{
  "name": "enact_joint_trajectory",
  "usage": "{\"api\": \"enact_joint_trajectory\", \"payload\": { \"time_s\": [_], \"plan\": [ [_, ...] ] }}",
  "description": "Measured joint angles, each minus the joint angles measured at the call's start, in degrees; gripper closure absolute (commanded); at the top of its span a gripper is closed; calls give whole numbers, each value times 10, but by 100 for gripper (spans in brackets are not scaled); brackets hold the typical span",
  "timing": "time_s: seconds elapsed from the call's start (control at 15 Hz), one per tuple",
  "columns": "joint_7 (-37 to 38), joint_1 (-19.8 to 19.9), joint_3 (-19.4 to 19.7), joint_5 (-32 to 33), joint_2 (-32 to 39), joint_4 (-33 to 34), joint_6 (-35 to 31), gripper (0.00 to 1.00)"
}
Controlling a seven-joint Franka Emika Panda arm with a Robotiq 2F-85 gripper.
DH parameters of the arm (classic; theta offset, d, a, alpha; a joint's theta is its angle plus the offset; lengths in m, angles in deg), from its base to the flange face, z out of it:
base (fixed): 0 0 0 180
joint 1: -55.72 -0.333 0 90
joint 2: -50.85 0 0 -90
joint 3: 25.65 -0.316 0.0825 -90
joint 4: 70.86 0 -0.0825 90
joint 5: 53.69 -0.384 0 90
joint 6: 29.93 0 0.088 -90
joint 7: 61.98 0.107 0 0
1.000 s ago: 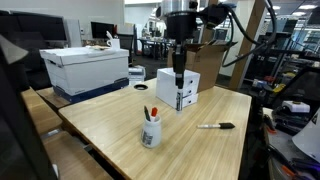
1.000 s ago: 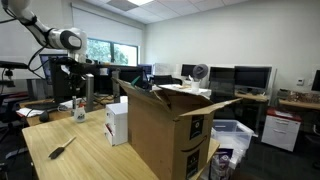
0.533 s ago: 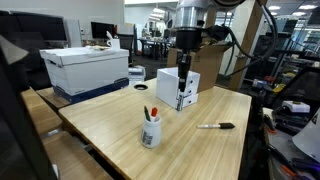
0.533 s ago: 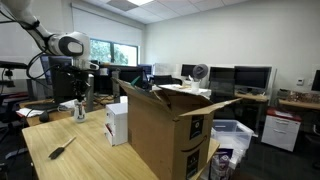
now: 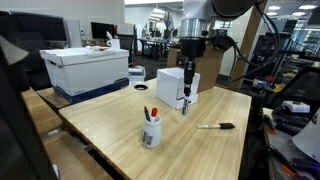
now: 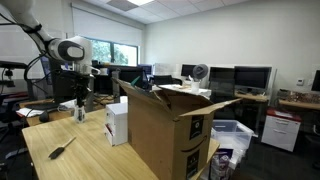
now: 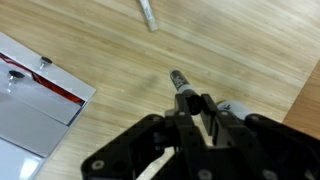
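Tool (image 5: pixel 185 97) is seen shifted off the box (image 5: pixel 168 86) and lowered over bare desk (image 5: pixel 110 125). It is closed on a marker (image 5: pixel 184 106), which is judged mid-carry and not yet set down. The clamped grip, tip down, is confirmed in the wrist view, while the cup (image 5: pixel 150 133) and a loose pen (image 5: pixel 216 126) are placed in an exterior view.

A: What colour's the table (image 5: pixel 110 125)?
B: Pale wood, fine straight grain. The box (image 5: pixel 168 88) is white — a red stripe on it (seen from the wrist).
A: And the gripper (image 7: pixel 197 105)?
B: Black, like its pen (image 7: pixel 181 83); the cup (image 5: pixel 151 133) is white.
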Motion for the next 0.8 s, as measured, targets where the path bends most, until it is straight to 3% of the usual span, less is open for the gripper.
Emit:
{"api": "enact_joint_trajectory", "payload": {
  "time_s": [0.8],
  "plan": [
    [-9, 0, -1, 2, 0, -20, -27, 92]
  ]
}}
